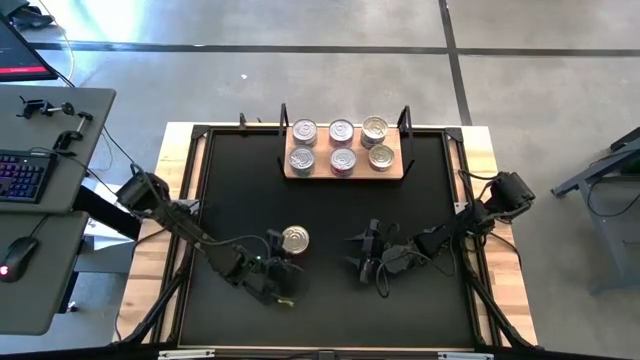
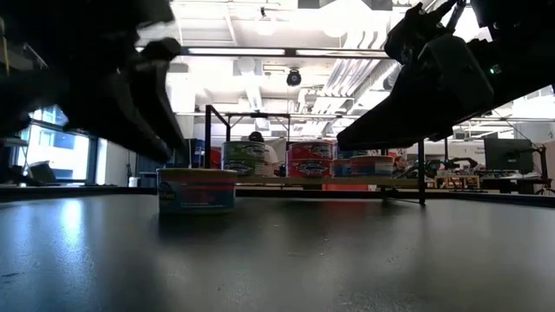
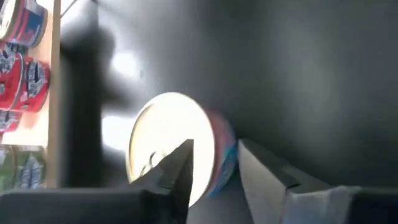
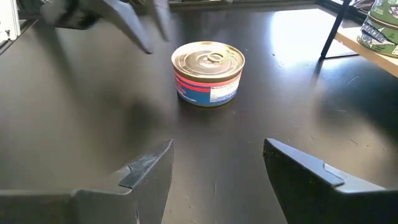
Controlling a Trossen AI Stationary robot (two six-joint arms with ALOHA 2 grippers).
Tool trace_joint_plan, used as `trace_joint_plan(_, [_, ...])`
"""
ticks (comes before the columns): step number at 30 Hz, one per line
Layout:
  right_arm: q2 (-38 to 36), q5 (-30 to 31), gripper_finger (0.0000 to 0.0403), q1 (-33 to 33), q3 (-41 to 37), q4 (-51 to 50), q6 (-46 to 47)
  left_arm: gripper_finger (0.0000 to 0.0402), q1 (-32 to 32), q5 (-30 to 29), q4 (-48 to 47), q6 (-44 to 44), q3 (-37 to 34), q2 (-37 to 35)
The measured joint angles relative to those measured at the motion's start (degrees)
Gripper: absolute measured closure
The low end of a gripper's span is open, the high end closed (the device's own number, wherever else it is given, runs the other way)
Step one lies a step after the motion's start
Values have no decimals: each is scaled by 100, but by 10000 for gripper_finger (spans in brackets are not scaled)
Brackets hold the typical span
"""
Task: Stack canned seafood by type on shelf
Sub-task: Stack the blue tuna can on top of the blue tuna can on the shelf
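Just ahead of the left tool [image 1: 283,283] sits a can [image 1: 295,239].

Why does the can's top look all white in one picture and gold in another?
In the left wrist view, glare washes out the can lid and everything looks blurred; in the right wrist view the same can is sharp and golden, with the left gripper a smeared blur behind it.

A grey desk [image 1: 50,200] stands off the counter's [image 1: 330,220] left edge. It carries a backlit keyboard [image 1: 22,176], with a mouse [image 1: 18,256] nearer its front edge.
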Motion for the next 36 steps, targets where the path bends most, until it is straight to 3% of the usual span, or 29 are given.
trace_joint_plan(3, [0,-1,163,0,0,0,0,263,191,16,-46,383,-196,0])
trace_joint_plan(7, [0,-1,163,0,0,1,-7,265,475,474,270,875,-451,0])
trace_joint_plan(12, [0,-180,163,148,0,174,-486,320,702,786,781,1063,-538,-20])
trace_joint_plan(16, [0,-803,163,258,0,551,-1031,383,871,1264,1311,1048,-532,-24])
trace_joint_plan(19, [0,-1050,163,236,55,657,-1714,395,998,1653,1700,1035,-535,-20])
trace_joint_plan(29, [0,-638,163,209,1001,-1271,-3681,401,1092,1829,2770,901,-556,7])
trace_joint_plan(36, [0,-387,160,-14,1354,-1933,-4111,401,1092,1881,3244,712,-554,4])
